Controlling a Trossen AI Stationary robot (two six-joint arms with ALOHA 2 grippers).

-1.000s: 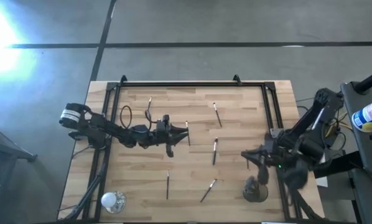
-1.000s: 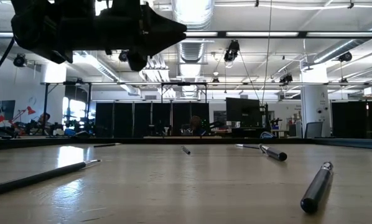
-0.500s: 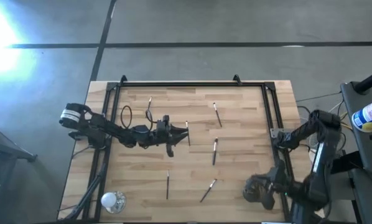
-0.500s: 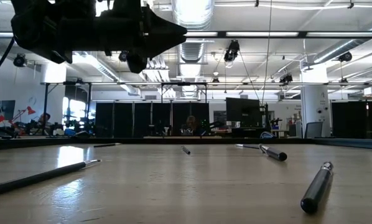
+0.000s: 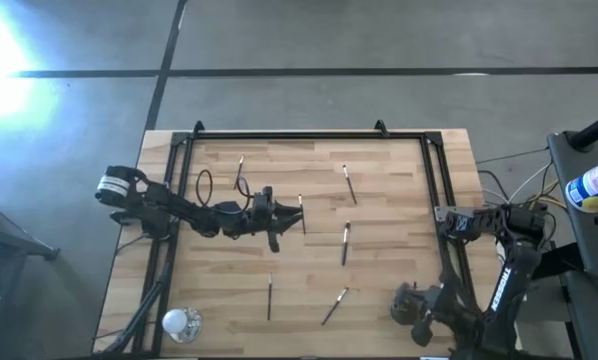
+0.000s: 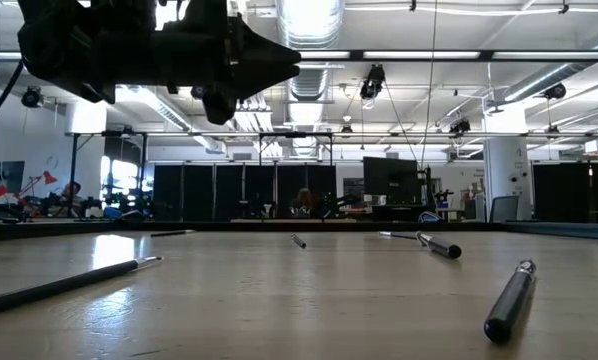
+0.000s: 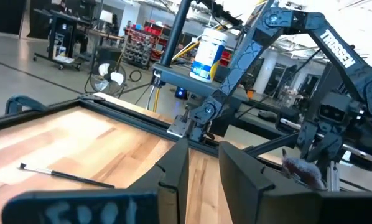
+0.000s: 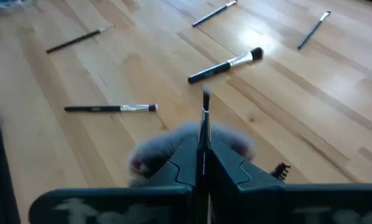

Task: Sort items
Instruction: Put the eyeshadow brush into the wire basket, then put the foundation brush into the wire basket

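Note:
Slim brushes lie scattered flat on the wooden table [image 5: 399,190], among them one [image 5: 348,183] far of centre, one [image 5: 345,243] at centre and two [image 5: 270,297] [image 5: 335,305] nearer. My left gripper [image 5: 282,214] hovers above mid-table, open by a narrow gap [image 7: 203,163], with a brush [image 5: 301,213] just ahead of it. My right gripper [image 5: 422,312] is at the near right over the dark cup [image 5: 409,300], shut on a thin brush [image 8: 205,106]. A blurred grey fluffy tuft [image 8: 173,149] shows below its fingers. My right gripper pinches the thin brush by its handle [image 8: 204,134] between the two fingers. The brush lies along the fingers, and its small bristle tip [image 8: 206,93] sticks out ahead of them. It is lifted clear of the table, above the grey tuft.
A clear container with a round white top stands at the near left corner. A black cord loop [image 5: 201,185] lies beside my left arm. A black frame [image 5: 309,137] borders the table's far and side edges. A brush with a round head [image 8: 226,65] lies ahead of my right gripper.
My right arm has swung back, and its gripper has moved toward the table's near edge, from beside the centre-right brushes to above the dark cup, carrying the thin brush. My left arm has kept still.

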